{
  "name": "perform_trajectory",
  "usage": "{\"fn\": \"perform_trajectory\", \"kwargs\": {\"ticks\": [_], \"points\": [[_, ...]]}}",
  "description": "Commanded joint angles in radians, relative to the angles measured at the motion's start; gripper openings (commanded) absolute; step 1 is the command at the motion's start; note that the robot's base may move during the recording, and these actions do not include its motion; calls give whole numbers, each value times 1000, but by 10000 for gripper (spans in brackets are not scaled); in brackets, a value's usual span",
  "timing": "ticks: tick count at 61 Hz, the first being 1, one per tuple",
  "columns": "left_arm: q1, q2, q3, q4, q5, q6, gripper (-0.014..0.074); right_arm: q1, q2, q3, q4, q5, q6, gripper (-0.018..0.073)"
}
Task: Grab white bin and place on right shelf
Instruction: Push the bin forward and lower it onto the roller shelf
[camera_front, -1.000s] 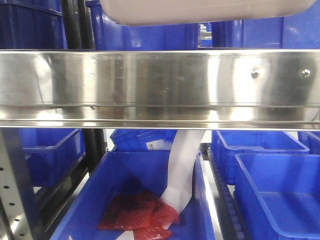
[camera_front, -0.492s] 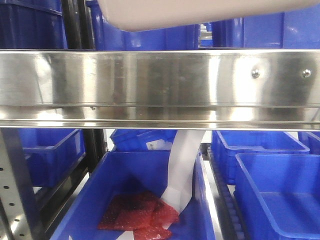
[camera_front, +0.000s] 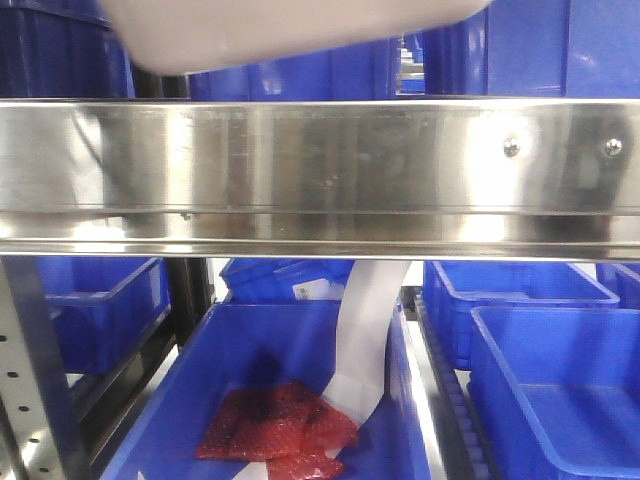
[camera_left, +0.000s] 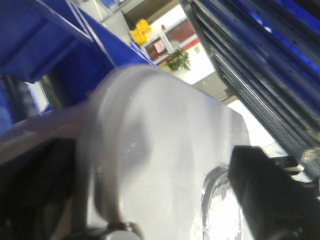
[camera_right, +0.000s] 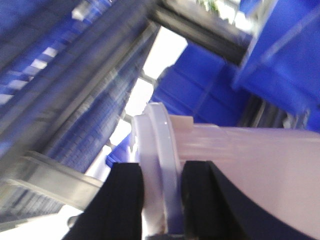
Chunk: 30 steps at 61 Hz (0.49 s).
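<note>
Above right shelf (camera_front: 320, 160) edge, white bin (camera_front: 280, 35)

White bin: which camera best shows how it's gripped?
Right wrist: the right gripper straddles the white bin at its rim. Left wrist shows a blurred wall; the front view just its underside above the right shelf.

In the front view the white bin (camera_front: 290, 35) was smeared by motion and cut off by the top edge, with its lid and both pincers out of sight. The right shelf (camera_front: 320, 170) hid its deck behind its front rail. The bin was a blurred pale mass at the left pincer (camera_left: 150, 190), whose fingers were dark shapes cropped by the bottom edge, so their grip could not be told. The right pincer (camera_right: 159, 200) was cropped likewise, and the racks (camera_right: 75, 85) beyond it were streaked.
</note>
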Motion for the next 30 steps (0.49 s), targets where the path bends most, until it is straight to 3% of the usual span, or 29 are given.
{"fn": "perform_trajectory", "kwargs": {"ticks": [1,11,14,18,23,25,30], "points": [[-17,-55,-35,-131,17,25,-126,29,21,-72,129,84,-36,59],[-17,-55,-35,-78,-27,46,-118,30,114,-110,129,128,-57,99],[-17,-55,-35,-52,-28,46,-103,30,133,-114,129,152,-75,160],[-17,-55,-35,-18,-24,46,-54,30,155,-118,128,180,-105,305],[-17,-55,-35,23,-17,46,69,29,169,-127,103,187,-144,566],[-17,-55,-35,40,-15,46,158,28,170,-128,85,175,-166,648],[-17,-55,-35,61,-15,46,353,26,170,-142,38,155,-215,634]]}}
